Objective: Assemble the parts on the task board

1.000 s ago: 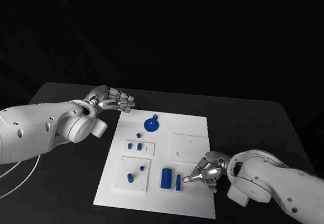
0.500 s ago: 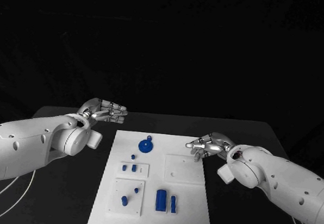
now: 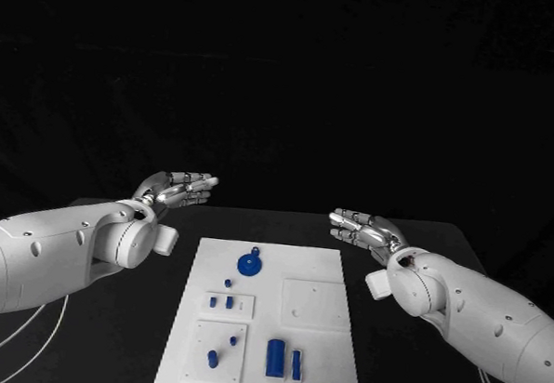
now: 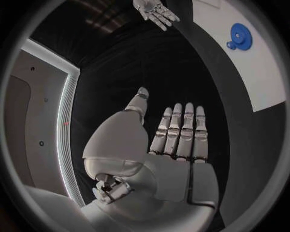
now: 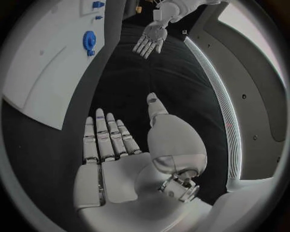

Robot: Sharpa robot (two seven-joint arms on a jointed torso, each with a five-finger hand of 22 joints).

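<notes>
While robot hands [image 3: 180,189] hover apart, parts [image 3: 251,264] lie between.

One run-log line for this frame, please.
left hand: open, off board | right hand: open, off board | board: parts lying on it, untouched

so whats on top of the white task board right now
On the task board lie small blue parts: a round disc, two upright blocks, and small pegs on raised white squares. Neither hand covers it; what sits under the board cannot be seen.
</notes>
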